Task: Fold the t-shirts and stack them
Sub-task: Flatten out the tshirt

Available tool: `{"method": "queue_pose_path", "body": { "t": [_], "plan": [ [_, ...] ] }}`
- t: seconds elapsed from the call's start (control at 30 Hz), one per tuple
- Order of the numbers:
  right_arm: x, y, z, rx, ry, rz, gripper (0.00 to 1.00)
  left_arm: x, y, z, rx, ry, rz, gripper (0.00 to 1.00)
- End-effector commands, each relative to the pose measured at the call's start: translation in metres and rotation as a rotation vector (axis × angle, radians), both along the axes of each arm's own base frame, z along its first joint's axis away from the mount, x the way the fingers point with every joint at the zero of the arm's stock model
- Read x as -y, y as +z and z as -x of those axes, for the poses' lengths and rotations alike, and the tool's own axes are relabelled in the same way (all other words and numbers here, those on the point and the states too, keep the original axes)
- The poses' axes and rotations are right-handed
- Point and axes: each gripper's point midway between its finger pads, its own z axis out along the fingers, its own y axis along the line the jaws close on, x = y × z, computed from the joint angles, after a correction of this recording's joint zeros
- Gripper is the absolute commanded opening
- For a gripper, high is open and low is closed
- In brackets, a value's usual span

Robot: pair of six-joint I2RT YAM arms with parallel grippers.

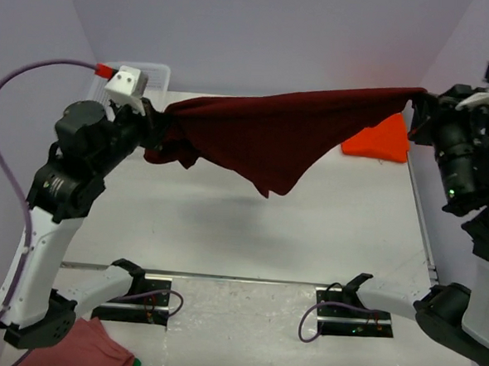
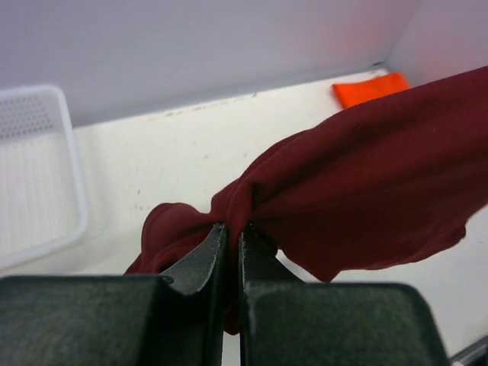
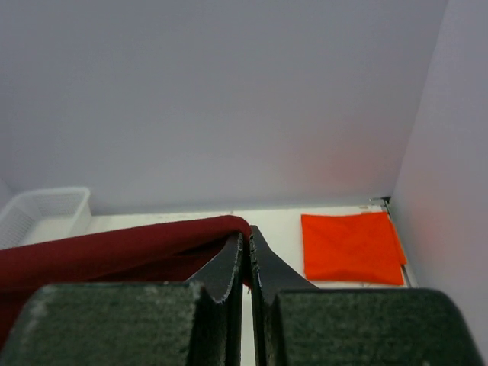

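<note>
The left end effector (image 2: pixel 229 232) and right end effector (image 3: pixel 245 235) each clamp a bunched edge of the soft dark maroon-red t-shirt (image 1: pixel 272 135), stretched above the white surface (image 1: pixel 225 232); either thin grip could slip under tension, dropping it crumpled.

- A plain dark maroon-red is shown by the maroon t-shirt (image 1: pixel 280 140); no print is seen on it.
- A bright orange-red, likewise unpatterned, is shown by the orange t-shirt (image 1: pixel 380 140), at 2 o'clock on the table.
- The table (image 1: pixel 225 232) is seen as white, with faint dark specks.
- The basket (image 2: pixel 27 114), at 10 o'clock, is white and patterned with fine rows of holes.
- Salmon-pink with a green edge is seen on the cloth (image 1: pixel 93 348), at 7 o'clock.
- The left gripper (image 2: pixel 232 229) and right gripper (image 3: pixel 245 238) are coloured matte black.
- The cable (image 1: pixel 44 67) is purple.
</note>
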Motion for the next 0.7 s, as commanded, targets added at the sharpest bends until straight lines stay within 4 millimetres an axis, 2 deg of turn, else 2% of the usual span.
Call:
{"method": "queue_pose_path", "body": {
  "t": [0.0,0.13,0.17,0.23,0.3,0.37,0.4,0.43,0.47,0.5,0.57,0.6,0.63,0.67],
  "plan": [
    [0.018,0.018,0.026,0.047,0.018,0.004,0.00,0.006,0.030,0.032,0.101,-0.116,0.020,0.05],
    [0.008,0.009,0.039,0.035,0.117,-0.028,0.00,0.007,0.049,0.060,0.157,-0.180,0.060,0.06],
    [0.006,0.007,0.039,0.027,0.124,-0.029,0.00,0.006,0.051,0.061,0.162,-0.179,0.064,0.06],
    [0.001,-0.007,0.034,-0.013,0.130,-0.013,0.00,0.010,0.052,0.056,0.154,-0.184,0.073,0.07],
    [-0.004,-0.016,0.029,-0.039,0.129,-0.003,0.00,0.016,0.044,0.044,0.126,-0.185,0.069,0.07],
    [-0.012,-0.033,0.019,-0.085,0.127,0.006,0.00,0.027,0.018,0.018,0.032,-0.172,0.062,0.07],
    [-0.015,-0.040,0.015,-0.106,0.126,-0.001,0.00,0.038,-0.002,-0.002,-0.026,-0.181,0.055,0.07],
    [-0.021,-0.057,0.008,-0.149,0.122,0.014,0.00,0.043,-0.017,-0.014,-0.070,-0.174,0.047,0.07],
    [-0.026,-0.063,0.004,-0.164,0.126,0.010,0.00,0.047,-0.040,-0.027,-0.133,-0.162,0.033,0.06],
    [-0.032,-0.081,-0.001,-0.207,0.125,0.009,0.00,0.057,-0.074,-0.050,-0.221,-0.147,0.011,0.05],
    [-0.036,-0.095,-0.007,-0.229,0.119,0.001,0.00,0.065,-0.120,-0.071,-0.323,-0.127,-0.027,0.04],
    [-0.039,-0.103,-0.010,-0.244,0.117,-0.001,0.00,0.072,-0.161,-0.090,-0.409,-0.093,-0.070,0.06],
    [-0.042,-0.116,-0.014,-0.273,0.115,0.015,0.00,0.073,-0.181,-0.100,-0.444,-0.067,-0.095,0.10],
    [-0.043,-0.120,-0.016,-0.280,0.110,0.019,0.00,0.069,-0.201,-0.113,-0.468,-0.011,-0.130,0.13]
  ]
}}
